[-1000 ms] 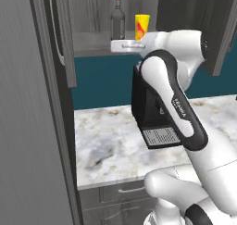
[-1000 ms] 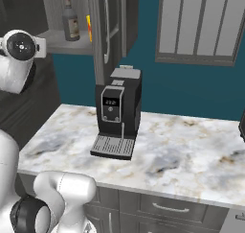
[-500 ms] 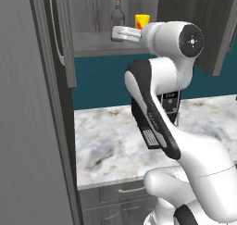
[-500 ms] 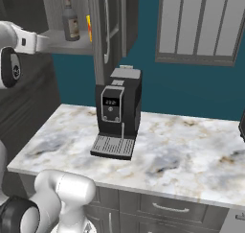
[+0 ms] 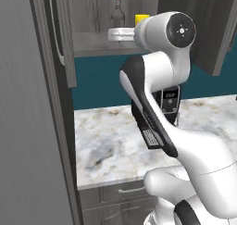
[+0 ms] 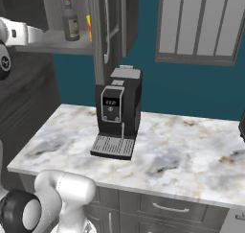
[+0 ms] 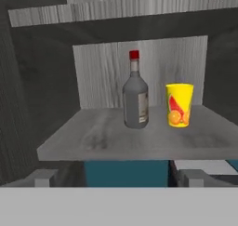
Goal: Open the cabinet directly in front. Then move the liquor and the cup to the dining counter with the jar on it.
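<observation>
The cabinet [image 5: 62,39] stands open, both doors swung out. On its lower shelf [image 7: 139,139] the liquor [image 7: 135,102], a clear greyish bottle with a red cap, stands upright. The yellow cup [image 7: 179,105] is just to its right in the hand view, a small gap between them. My gripper [image 7: 118,178] is open and empty, short of the shelf's front edge and level with it, fingertips [image 7: 44,177] wide apart. From the left base view the liquor [image 5: 118,11] and cup [image 5: 141,19] rise behind my white hand [image 5: 121,34]. The dining counter and jar are out of view.
A black coffee machine [image 6: 117,114] stands on the marble worktop [image 6: 191,150] below the cabinet. The open right door [image 6: 112,21] with its bar handle hangs beside the shelf. A shuttered window [image 6: 201,23] is on the teal wall. Grey drawers [image 6: 162,208] sit under the worktop.
The arm has swung its upper joints higher and turned the hand level with the shelf front. The jaws stayed open. Bottle and cup have not moved.
</observation>
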{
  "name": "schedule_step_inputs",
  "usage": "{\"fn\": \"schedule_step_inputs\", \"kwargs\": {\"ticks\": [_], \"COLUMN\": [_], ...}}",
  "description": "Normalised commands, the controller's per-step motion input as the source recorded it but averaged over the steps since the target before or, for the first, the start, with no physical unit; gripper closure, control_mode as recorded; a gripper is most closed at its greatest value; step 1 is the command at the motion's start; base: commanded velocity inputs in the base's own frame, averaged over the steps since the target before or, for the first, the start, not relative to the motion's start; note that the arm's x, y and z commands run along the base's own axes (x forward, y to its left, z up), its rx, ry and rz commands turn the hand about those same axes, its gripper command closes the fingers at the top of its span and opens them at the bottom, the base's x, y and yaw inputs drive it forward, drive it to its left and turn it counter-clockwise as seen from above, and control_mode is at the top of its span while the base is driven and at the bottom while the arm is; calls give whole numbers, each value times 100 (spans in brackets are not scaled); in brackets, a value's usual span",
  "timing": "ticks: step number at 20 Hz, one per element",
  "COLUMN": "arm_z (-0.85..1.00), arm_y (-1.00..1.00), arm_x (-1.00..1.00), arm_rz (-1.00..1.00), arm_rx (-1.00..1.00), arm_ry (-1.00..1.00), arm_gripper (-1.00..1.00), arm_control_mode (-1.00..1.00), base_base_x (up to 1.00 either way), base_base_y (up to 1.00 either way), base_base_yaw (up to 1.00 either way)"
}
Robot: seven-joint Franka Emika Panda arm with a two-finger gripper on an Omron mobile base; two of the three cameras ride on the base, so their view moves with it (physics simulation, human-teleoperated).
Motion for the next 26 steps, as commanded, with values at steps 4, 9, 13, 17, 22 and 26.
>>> {"fn": "schedule_step_inputs", "kwargs": {"ticks": [4, 9, 13, 17, 22, 26], "arm_z": [17, 20, 0, 1, 6, 19], "arm_y": [-56, -36, -1, -3, -7, 0], "arm_x": [-2, -1, 18, 44, 53, 53], "arm_rz": [0, 0, 0, 0, 0, 0], "arm_rx": [-8, 0, 0, 0, 0, 0], "arm_ry": [0, -3, 0, 0, 0, 0], "arm_gripper": [-100, -100, -100, -100, -100, -100], "arm_control_mode": [-100, -100, -100, -100, -100, -100], "base_base_x": [0, 0, 0, 0, 0, 0], "base_base_y": [0, 0, 0, 0, 0, 0], "base_base_yaw": [0, 0, 0, 0, 0, 0]}}
